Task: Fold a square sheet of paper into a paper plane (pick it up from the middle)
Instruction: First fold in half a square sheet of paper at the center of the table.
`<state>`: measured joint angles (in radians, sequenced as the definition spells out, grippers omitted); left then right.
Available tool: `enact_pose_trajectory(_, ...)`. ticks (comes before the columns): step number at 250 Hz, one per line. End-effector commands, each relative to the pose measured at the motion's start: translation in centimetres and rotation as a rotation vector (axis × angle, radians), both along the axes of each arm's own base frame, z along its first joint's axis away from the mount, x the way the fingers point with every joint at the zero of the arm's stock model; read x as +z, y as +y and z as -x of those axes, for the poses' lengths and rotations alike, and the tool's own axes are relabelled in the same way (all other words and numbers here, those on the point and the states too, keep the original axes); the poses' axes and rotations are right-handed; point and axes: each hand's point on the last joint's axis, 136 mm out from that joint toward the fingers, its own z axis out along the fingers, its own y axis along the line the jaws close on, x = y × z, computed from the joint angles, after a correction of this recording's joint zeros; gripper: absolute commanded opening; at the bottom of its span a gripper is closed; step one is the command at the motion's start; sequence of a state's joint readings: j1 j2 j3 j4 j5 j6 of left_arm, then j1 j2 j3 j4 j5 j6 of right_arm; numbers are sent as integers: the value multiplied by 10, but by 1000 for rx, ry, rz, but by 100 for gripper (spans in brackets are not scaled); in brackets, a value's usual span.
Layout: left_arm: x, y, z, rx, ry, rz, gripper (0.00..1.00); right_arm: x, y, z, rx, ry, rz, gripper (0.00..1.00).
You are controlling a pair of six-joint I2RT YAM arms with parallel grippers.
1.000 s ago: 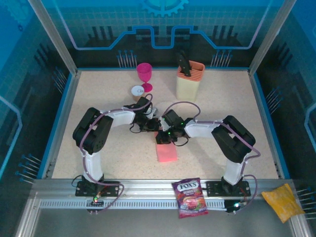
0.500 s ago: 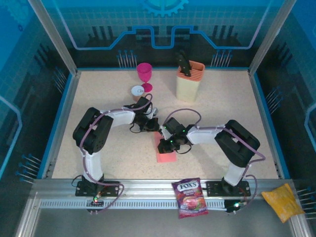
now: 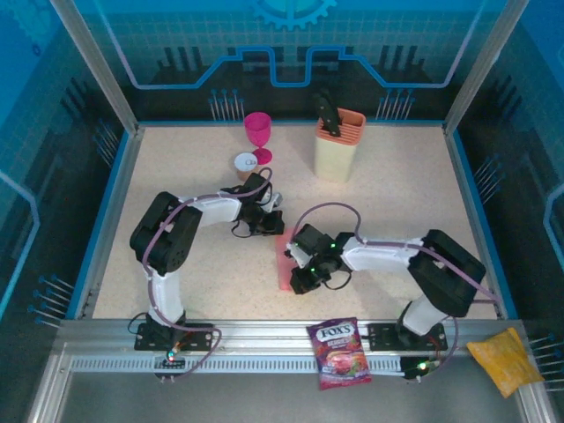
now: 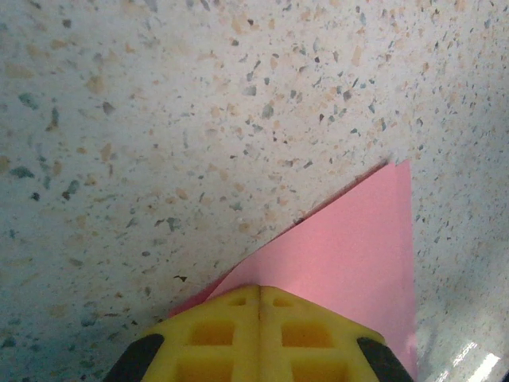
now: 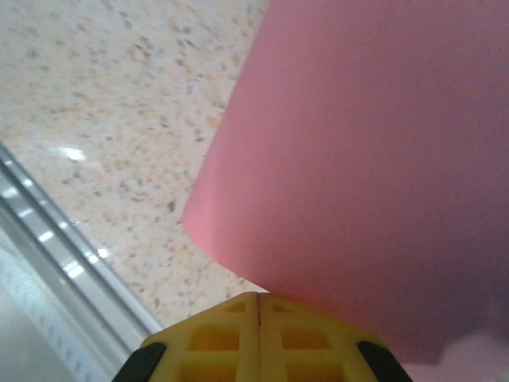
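Note:
The salmon-pink square sheet of paper (image 3: 285, 264) lies folded into a narrow strip in the middle of the table. In the left wrist view it ends in a point (image 4: 350, 255) with two layers showing at the tip. My left gripper (image 3: 278, 226) is shut, and its yellow fingertips (image 4: 238, 306) rest on the paper's far end. My right gripper (image 3: 297, 284) is shut too, over the near end. In the right wrist view the paper (image 5: 358, 175) spreads ahead of the fingertips (image 5: 238, 314) with a rounded, slightly raised corner. Neither pair of jaws has paper between them.
A magenta goblet (image 3: 258, 132) and a small cup (image 3: 246, 163) stand at the back. To their right is a beige holder (image 3: 338, 150). A purple candy bag (image 3: 339, 352) and a yellow bag (image 3: 504, 359) lie on the front rail (image 5: 48, 263).
My right gripper has slid along the paper from its far end toward the near edge, staying shut. The left gripper has stayed in place on the far end.

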<state>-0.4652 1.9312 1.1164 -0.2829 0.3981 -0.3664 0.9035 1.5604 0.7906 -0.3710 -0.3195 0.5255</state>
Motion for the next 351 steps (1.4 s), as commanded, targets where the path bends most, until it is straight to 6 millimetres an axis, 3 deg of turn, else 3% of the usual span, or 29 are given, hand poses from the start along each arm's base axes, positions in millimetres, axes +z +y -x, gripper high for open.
enact_pose_trajectory(1,-24,13,10,14,49,-73,0,26,0,-13,-37,-33,-50,0)
enact_pose_trajectory(30,-25,14,11,13,53,-76,0,50,12,-39,-110,-57,-137,0)
enact_pose_trajectory(54,-25,14,12,11,54,-76,0,59,27,-58,-156,-60,-188,0)
enact_pose_trajectory(118,-27,15,14,10,59,-81,0,38,60,-84,-209,-29,-212,0)
enact_pose_trajectory(185,-28,16,15,14,63,-86,0,-4,55,-80,-221,-16,-129,0)
enact_pose_trajectory(244,-29,17,15,15,68,-89,0,-42,44,-56,-152,7,-20,0)
enact_pose_trajectory(351,-32,19,17,21,73,-101,0,-45,23,-43,-184,-7,-36,0)
